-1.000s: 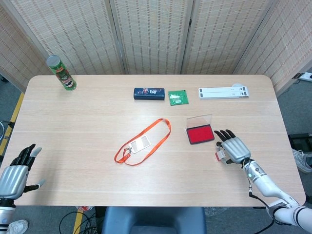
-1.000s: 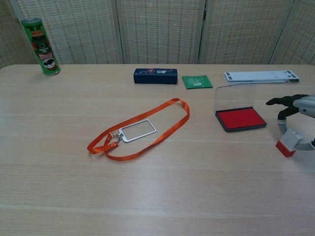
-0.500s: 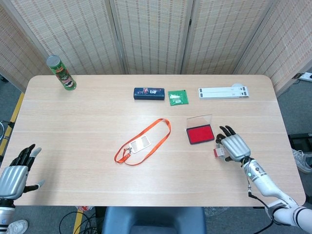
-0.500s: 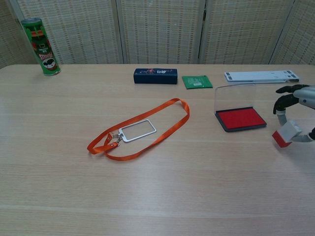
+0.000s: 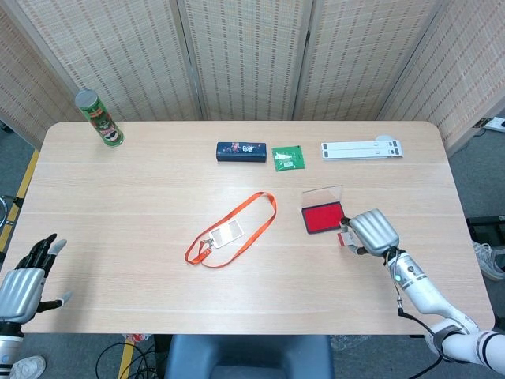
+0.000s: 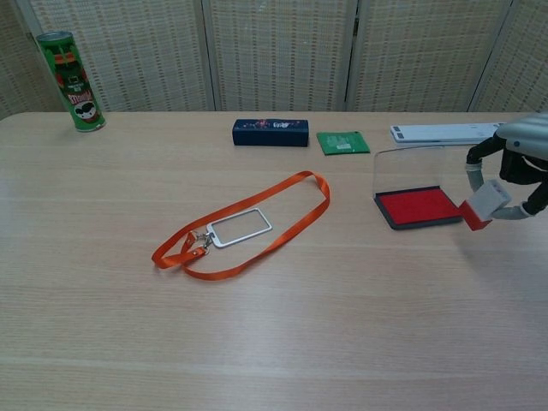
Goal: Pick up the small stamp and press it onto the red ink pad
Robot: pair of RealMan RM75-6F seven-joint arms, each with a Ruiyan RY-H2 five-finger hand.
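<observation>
Woven screens back the pale wood surface in my head view. On it I log: green snack can at the far left corner; dark blue case and green packet at the far middle; white flat strip at the far right; orange lanyard with its clear badge holder near the centre; red ink pad right of centre, its clear lid raised behind it. My right hand sits just right of the pad, back toward the camera, fingers curled down around the small stamp, of which only a sliver shows at the pad's near right corner. My left hand hovers over the near left corner, holding nothing, fingers spread. Chest view, same stock from low in front: can far left, case, packet, strip, lanyard, ink pad. Right hand enters at the right edge; thumb and fingers pinch the stamp, tilted, grey body up, red end low, just beside the pad's right edge; I cannot tell whether it touches pad or surface. Left hand does not appear here.
</observation>
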